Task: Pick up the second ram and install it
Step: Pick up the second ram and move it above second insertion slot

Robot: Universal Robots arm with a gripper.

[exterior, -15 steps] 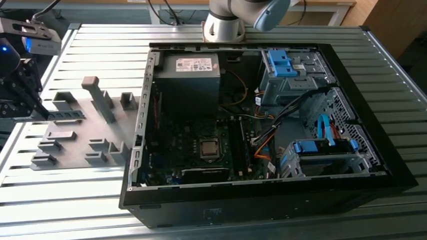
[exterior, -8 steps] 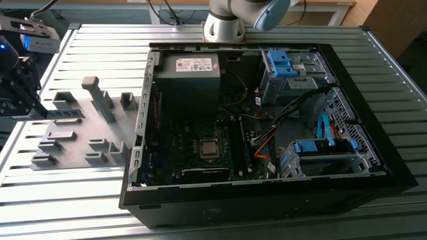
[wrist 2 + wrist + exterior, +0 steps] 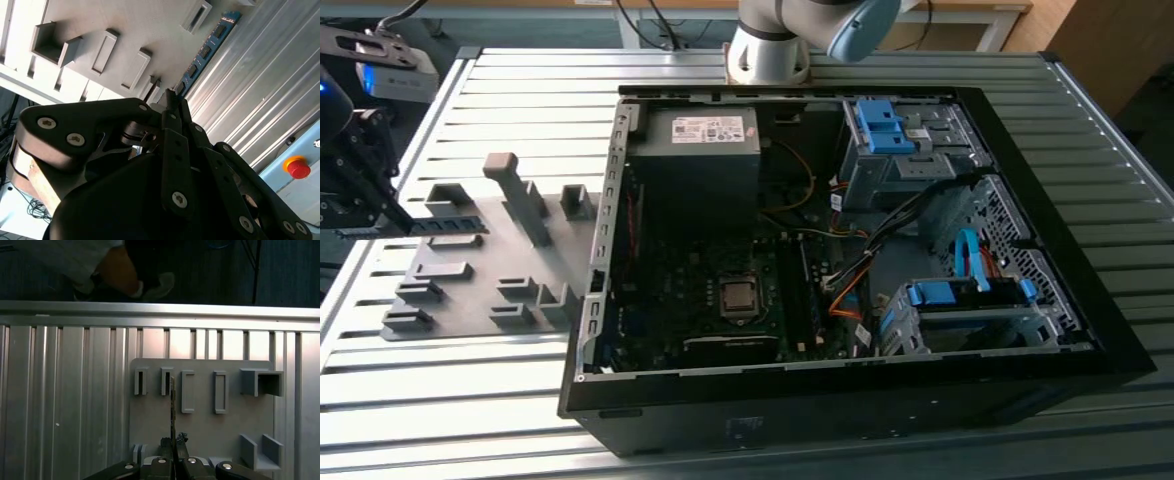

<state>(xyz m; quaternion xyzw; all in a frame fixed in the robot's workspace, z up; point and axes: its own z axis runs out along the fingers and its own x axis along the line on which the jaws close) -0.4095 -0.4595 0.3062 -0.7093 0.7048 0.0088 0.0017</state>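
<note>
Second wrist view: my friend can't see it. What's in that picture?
A black gripper pinches the middle of a thin blue ram, which stretches away past a grey plate of holder blocks. Beyond are a ribbed metal table and a red button.

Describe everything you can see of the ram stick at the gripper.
The second ram is a long, thin, flat blue circuit board with a row of dark chips along its face. In the first wrist view it appears edge-on, as a narrow line. Its middle sits between the jaws of the gripper, which are shut on it. One end reaches out over the grey holder plate. It is clear of the holder slots.
</note>
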